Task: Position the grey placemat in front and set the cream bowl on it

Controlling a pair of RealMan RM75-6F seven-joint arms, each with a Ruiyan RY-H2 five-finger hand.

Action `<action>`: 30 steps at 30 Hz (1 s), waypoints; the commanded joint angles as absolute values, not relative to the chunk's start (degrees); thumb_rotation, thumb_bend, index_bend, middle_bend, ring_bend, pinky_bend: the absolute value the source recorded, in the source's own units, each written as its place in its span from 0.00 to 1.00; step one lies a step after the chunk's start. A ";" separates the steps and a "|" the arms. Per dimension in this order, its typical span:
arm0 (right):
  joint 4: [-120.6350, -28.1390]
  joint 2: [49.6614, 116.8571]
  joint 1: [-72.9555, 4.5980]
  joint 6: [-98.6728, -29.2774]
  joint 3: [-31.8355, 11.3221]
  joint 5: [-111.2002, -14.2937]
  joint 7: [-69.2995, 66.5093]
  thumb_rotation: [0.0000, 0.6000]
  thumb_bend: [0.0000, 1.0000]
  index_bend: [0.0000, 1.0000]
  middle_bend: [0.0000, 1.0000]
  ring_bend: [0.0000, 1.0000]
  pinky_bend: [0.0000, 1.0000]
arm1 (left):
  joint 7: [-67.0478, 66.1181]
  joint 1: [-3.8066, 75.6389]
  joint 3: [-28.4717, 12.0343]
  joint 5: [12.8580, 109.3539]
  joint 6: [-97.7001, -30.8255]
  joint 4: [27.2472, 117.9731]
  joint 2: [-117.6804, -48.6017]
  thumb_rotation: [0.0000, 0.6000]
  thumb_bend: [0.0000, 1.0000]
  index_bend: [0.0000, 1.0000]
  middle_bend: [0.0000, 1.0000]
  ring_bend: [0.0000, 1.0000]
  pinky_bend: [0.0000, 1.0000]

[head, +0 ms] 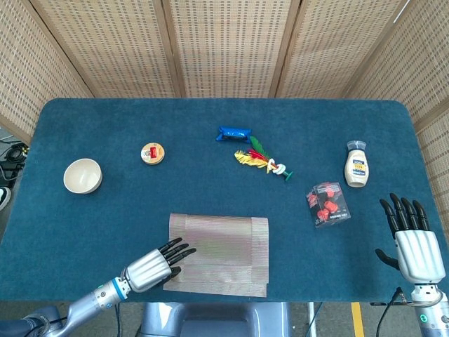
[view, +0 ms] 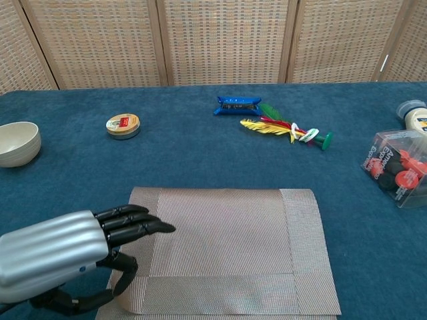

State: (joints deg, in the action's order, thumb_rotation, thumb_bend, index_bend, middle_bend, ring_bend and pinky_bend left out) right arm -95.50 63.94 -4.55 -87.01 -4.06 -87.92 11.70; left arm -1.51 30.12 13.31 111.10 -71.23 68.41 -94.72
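The grey placemat [head: 224, 253] lies at the table's front edge, near the middle; the chest view shows the placemat [view: 227, 247] low in the frame. My left hand [head: 151, 265] holds its left edge, fingers [view: 137, 223] laid on top and thumb curled at the edge. In the chest view the left hand [view: 67, 250] fills the bottom left corner. The cream bowl [head: 83, 175] stands upright and empty at the far left of the table, well apart from the mat, and is the bowl [view: 17, 143] at the chest view's left edge. My right hand [head: 410, 242] hovers at the front right with fingers spread, holding nothing.
A round tin [head: 152, 153] sits right of the bowl. A blue packet [head: 233, 133] and a feathered shuttlecock [head: 263, 160] lie at the table's centre back. A clear box of red pieces [head: 327, 204] stands on the right, and a mayonnaise bottle [head: 356, 166] lies on its side there.
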 commanded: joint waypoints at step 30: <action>-95.34 64.30 -5.03 -85.76 -3.99 -87.28 12.35 1.00 0.00 0.02 0.00 0.00 0.00 | -12.33 44.39 -22.86 52.56 -49.47 64.56 -95.52 1.00 0.74 0.81 0.00 0.00 0.00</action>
State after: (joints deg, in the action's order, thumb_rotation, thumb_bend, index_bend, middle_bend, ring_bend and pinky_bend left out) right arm -95.33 64.28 -5.02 -85.78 -4.01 -87.28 12.32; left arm -12.49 43.94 -22.48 54.55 -50.76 67.16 -94.73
